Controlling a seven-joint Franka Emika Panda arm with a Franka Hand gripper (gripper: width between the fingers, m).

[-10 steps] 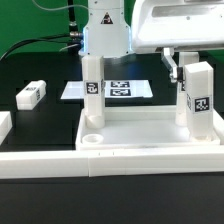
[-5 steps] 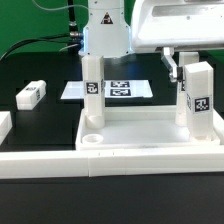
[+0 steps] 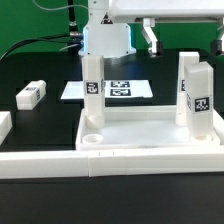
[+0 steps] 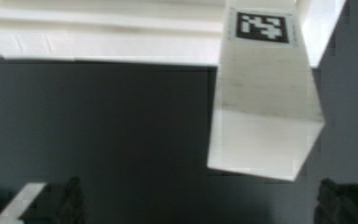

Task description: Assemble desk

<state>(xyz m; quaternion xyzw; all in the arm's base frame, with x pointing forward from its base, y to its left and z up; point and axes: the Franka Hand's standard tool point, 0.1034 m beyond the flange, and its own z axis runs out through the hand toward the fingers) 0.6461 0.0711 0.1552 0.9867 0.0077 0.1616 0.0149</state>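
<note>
The desk top (image 3: 140,128) is a white tray lying in the middle of the table. Three white tagged legs stand upright in its corner sockets, one toward the exterior view's left (image 3: 92,88) and two toward its right (image 3: 195,92). A fourth leg (image 3: 31,94) lies loose on the black table at the left. My gripper (image 3: 185,32) hangs open above the right legs, apart from them. In the wrist view one of these legs rises from the tray (image 4: 87,40), and my gripper (image 4: 201,205) holds nothing between its dark fingertips (image 4: 51,202).
The marker board (image 3: 118,88) lies flat behind the tray. A long low white border wall (image 3: 110,160) runs along the front. Another white piece (image 3: 4,126) sits at the far left edge. The arm's base (image 3: 105,40) stands behind the left leg.
My gripper has risen from beside the right legs to well above them. The legs stay upright in their sockets.
</note>
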